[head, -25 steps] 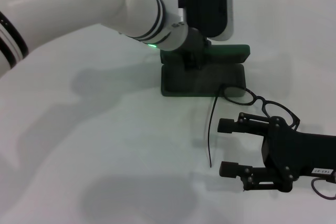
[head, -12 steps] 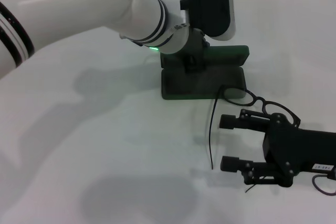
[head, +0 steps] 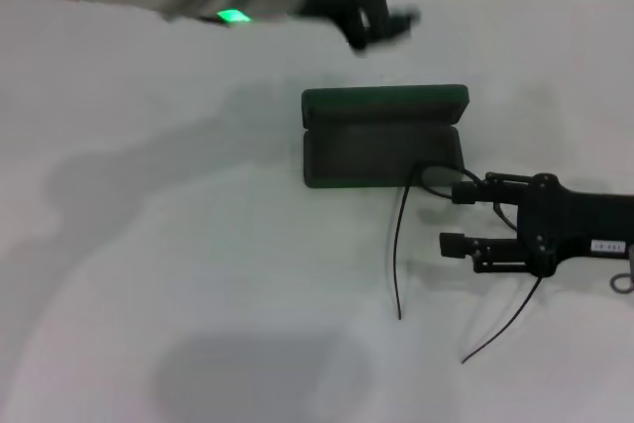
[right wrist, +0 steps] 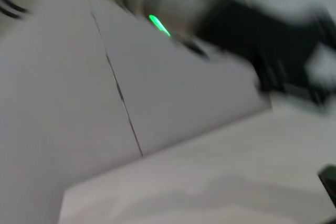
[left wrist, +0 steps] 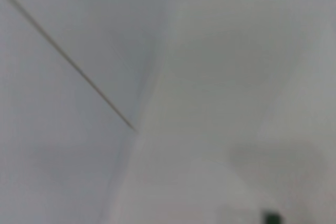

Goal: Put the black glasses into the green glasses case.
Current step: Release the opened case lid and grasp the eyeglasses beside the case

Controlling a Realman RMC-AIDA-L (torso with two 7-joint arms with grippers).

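Black-framed spectacles, thin with rounded lens rims and long slim curved temple arms (head: 421, 207), lay on the white table (head: 198, 274) just in front of the case's right corner, one lens rim touching or overlapping that front edge. The right gripper (head: 458, 216), a black two-fingered tool, had come in from the right and down toward them; half a second earlier it sat higher and nearer the camera, already over part of the frame. Its fingers stood parted, the upper one level with the lens by the case and the lower one over bare table in front of the glasses, so the frame front passed under the upper finger, not yet between them, and no closed hold could be seen. One temple arm ran down the table toward the camera; the other trailed out below the gripper.

Behind them, the dark green rectangular hard case with rounded corners (head: 381, 136) stood with its lid raised and its dark lining bare. The left gripper (head: 371, 17), which had been pressed on the case at the hinge, had lifted away to the back of the table and was blurred with motion; its fingers were partly open.

By this reading the case was ready and unattended, and the grasp of the glasses was the step in hand. Nothing had yet gone into the case.
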